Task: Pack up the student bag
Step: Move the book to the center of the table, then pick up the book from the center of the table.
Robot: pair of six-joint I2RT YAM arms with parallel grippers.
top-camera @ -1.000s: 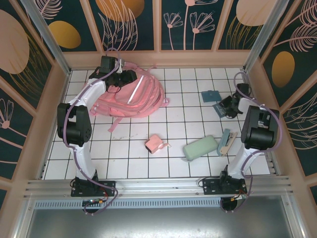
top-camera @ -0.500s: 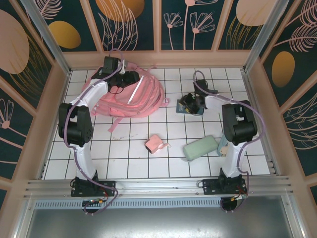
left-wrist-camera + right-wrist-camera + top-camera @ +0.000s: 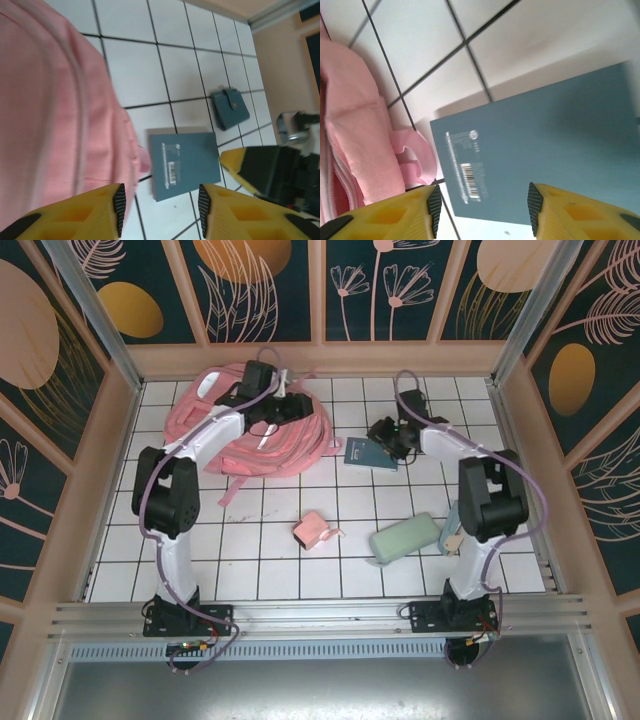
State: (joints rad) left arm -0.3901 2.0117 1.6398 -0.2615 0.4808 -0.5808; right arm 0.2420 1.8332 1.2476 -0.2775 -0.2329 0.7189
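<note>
The student bag [image 3: 298,443] is a large pink backpack lying at the back left of the white tiled table; its fabric also shows in the left wrist view [image 3: 50,110] and the right wrist view [image 3: 350,150]. A dark blue book [image 3: 370,453] lies flat beside the bag's right edge, barcode side up [image 3: 184,162] [image 3: 545,155]. My left gripper [image 3: 290,408] hovers over the bag's right side, open [image 3: 160,210], with nothing between its fingers. My right gripper [image 3: 383,433] hangs just above the book, open [image 3: 481,212] and apart from it.
A small teal wallet [image 3: 230,107] lies behind the book. Toward the front are a small pink pouch [image 3: 315,530], a green pencil case [image 3: 405,537] and a narrow teal and tan item [image 3: 456,525]. Walls [image 3: 320,358] close in the table.
My right arm swung left from the right wall carrying the blue book, set it beside the bag and opened. My left gripper slid right across the bag.
</note>
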